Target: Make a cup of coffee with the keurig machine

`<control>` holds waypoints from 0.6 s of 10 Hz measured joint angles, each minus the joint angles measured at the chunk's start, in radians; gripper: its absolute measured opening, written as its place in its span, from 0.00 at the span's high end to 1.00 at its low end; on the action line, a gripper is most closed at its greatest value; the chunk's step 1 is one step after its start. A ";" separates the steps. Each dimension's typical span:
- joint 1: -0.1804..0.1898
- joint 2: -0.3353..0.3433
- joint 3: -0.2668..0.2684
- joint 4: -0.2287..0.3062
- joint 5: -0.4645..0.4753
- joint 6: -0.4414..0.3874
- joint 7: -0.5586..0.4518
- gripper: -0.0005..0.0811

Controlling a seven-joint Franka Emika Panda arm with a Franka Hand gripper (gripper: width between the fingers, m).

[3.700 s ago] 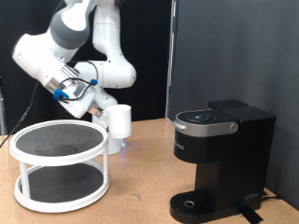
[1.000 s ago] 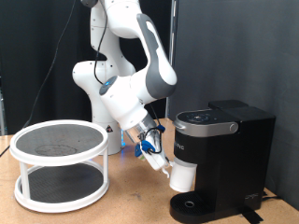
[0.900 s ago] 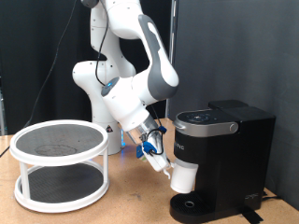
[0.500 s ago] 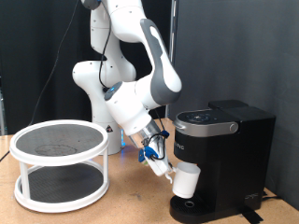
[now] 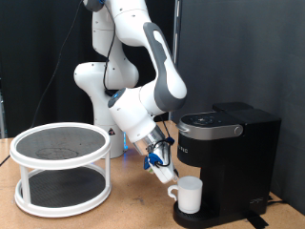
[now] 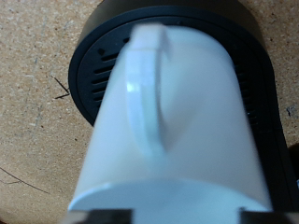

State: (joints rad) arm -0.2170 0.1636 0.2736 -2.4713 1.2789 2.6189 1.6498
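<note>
The cup (image 5: 190,196), a small white mug, stands upright on the round drip tray (image 5: 187,218) under the spout of the keurig machine (image 5: 229,143), a black box with its lid down. My gripper (image 5: 170,178) reaches in from the exterior view's left and is just opening to let go of the cup at its handle side. In the wrist view the cup (image 6: 187,121) fills the picture with its handle facing the camera, and the black slotted drip tray (image 6: 101,65) lies beneath it. Only dark slivers of the fingers show at the frame's edge.
A white two-tier round stand (image 5: 60,167) with dark mesh shelves occupies the exterior view's left side of the wooden table (image 5: 133,205). The arm's base stands behind it. A black curtain hangs at the back.
The gripper has carried the cup from beside the stand to the machine. Over the last second it lowered the cup and turned it from tilted to upright on the drip tray.
</note>
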 joint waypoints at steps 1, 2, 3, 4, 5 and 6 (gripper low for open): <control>0.000 0.000 0.000 0.000 0.000 0.000 0.000 0.86; -0.001 0.000 0.000 0.000 -0.003 -0.003 0.000 0.63; -0.005 -0.004 -0.004 -0.004 -0.025 -0.024 -0.001 0.47; -0.016 -0.016 -0.015 -0.018 -0.077 -0.072 -0.006 0.47; -0.032 -0.039 -0.030 -0.040 -0.138 -0.135 -0.010 0.22; -0.050 -0.065 -0.045 -0.061 -0.188 -0.195 -0.016 0.22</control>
State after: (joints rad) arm -0.2673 0.0983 0.2286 -2.5325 1.0910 2.4243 1.6335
